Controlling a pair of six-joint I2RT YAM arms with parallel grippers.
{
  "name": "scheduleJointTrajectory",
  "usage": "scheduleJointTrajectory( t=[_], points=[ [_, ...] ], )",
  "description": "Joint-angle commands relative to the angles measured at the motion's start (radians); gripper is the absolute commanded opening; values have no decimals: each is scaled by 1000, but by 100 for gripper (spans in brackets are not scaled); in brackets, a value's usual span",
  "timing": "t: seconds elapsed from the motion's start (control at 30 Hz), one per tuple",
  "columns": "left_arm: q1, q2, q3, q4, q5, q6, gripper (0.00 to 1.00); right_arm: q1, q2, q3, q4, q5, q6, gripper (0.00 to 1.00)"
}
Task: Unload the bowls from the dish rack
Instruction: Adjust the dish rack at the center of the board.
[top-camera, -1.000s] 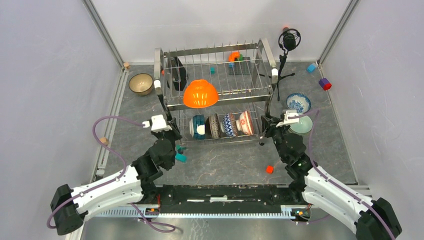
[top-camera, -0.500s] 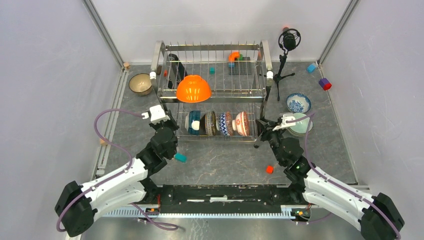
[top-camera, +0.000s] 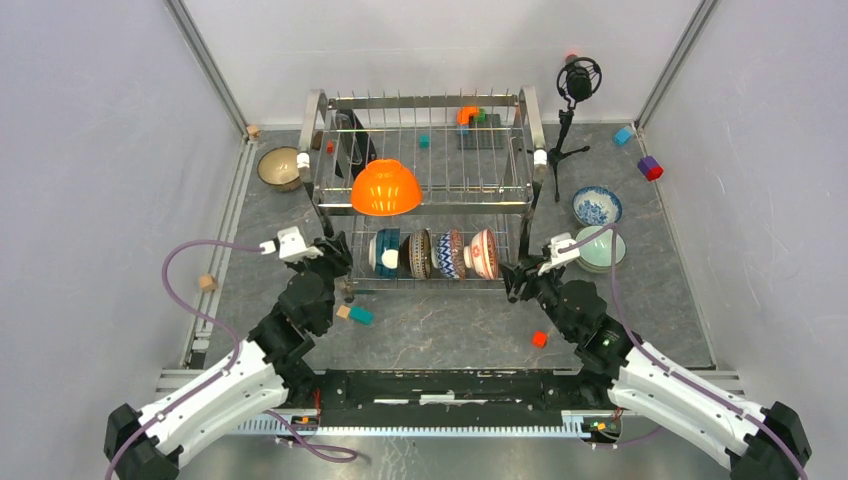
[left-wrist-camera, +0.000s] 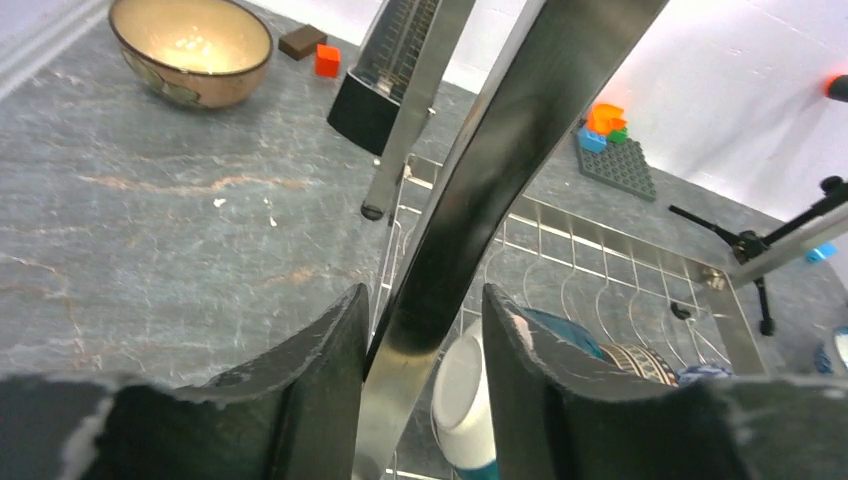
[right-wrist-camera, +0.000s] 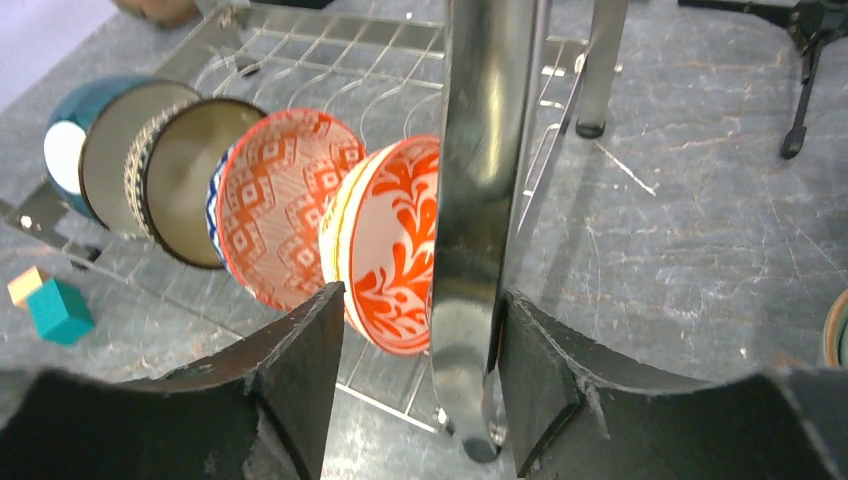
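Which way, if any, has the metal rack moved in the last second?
Yes: the dish rack slid left, toward the brown bowl, away from the microphone stand.

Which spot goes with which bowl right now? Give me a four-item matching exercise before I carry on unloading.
1. orange bowl
2. brown-gold bowl
3. pale green bowl
4. red-and-white bowl

A. on the table, right of the dish rack
B. on edge in the lower tier
C. upside down on the upper tier
D. on the table, left of the dish rack

Pairs: 1-C, 2-D, 3-A, 4-B
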Motion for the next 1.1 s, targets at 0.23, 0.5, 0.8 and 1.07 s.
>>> scheduleJointTrajectory(
  t=[0.23,0.5,0.8,1.07],
  points=[
    [-22,-195,74,-449,280,-351,78,32,-102,84,-283,-134,-43,76],
    [-23,-304,145,-470,546,-482,82,34,-177,25,-265,-134,-50,78],
    [-22,-317,275,-536,580,-456,81,34,-210,-19,-179,-92,-14,77],
    [-23,-385,225,-658,370,-432,75,34,-195,53,-278,-89,-61,80]
  ],
)
